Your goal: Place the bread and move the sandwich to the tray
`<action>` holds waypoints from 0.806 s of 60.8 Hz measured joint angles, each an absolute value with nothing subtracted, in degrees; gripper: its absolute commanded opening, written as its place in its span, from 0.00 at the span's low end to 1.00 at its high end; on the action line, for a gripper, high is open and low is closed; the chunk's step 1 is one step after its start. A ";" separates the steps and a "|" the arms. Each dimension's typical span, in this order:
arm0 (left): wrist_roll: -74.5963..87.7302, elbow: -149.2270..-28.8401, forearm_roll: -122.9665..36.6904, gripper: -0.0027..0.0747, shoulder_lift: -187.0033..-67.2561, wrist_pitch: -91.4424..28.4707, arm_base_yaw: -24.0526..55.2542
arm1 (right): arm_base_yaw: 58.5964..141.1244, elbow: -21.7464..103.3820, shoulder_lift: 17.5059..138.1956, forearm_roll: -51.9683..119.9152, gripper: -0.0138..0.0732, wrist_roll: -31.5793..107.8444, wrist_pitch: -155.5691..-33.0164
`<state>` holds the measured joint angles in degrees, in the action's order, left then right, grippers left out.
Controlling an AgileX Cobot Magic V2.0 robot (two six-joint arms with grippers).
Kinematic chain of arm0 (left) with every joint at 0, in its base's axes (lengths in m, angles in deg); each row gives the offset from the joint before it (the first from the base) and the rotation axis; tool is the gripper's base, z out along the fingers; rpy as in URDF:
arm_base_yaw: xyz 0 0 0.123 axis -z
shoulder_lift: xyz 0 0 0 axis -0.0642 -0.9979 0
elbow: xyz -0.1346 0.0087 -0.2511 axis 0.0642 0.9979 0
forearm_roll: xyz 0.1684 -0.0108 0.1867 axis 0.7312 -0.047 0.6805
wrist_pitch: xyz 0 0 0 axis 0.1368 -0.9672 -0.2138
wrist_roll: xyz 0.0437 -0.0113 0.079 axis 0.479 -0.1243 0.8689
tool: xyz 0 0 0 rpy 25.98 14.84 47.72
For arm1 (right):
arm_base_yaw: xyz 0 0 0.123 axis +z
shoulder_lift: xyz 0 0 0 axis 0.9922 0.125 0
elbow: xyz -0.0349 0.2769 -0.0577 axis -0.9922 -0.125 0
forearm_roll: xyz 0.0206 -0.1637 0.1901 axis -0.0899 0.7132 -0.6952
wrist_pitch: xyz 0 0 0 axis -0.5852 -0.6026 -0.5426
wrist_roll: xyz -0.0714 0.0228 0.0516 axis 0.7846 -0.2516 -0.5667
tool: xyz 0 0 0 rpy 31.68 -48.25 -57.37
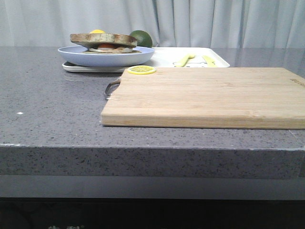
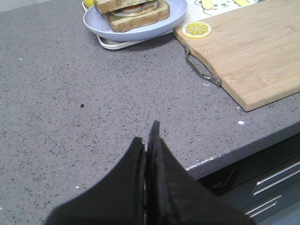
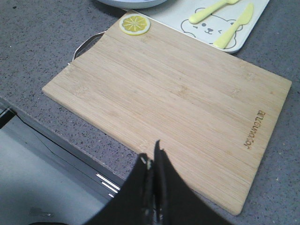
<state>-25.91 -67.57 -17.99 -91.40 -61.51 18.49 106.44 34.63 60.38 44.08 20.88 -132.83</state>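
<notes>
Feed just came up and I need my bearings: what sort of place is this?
Probably a kitchen counter set for food prep: a speckled grey stone worktop with drawers below it, a wooden cutting board with a lemon slice, and a sandwich on a light blue plate.

One sandwich [image 1: 104, 43], built from two bread slices with the filling between; one light blue plate [image 1: 106, 56] beneath it; one white tray [image 1: 167, 56] under the plate; one wooden cutting board [image 1: 205, 98] with one metal handle [image 2: 201, 70] at its end; one lemon slice [image 1: 141, 70] on the board's corner; two pale yellow utensils, one fork [image 3: 213, 9] and one knife [image 3: 234, 26], lying on the tray; one green round fruit [image 1: 141, 38] and one yellow thing [image 1: 97, 31] behind the plate; two grippers, one left gripper [image 2: 149, 140] and one right gripper [image 3: 152, 157].
</notes>
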 measured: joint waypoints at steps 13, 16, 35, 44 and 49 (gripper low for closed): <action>-25.91 -67.57 -17.99 0.01 -91.40 -61.51 18.49 | 106.44 34.63 60.38 44.08 0.08 20.88 -132.86; -25.91 -67.57 -17.99 0.01 -91.40 -61.51 18.49 | 106.44 34.63 60.38 44.08 0.08 20.88 -132.86; -25.91 -66.65 -17.48 0.01 -90.37 -56.07 18.49 | 106.44 34.63 60.38 44.08 0.08 20.88 -132.96; -25.91 -60.58 -16.32 0.01 -85.53 -46.13 14.72 | 106.44 34.63 60.38 44.08 0.08 20.88 -132.96; -25.91 -54.93 -16.24 0.01 -82.70 -40.90 11.99 | 106.44 34.63 60.38 44.08 0.08 20.88 -132.96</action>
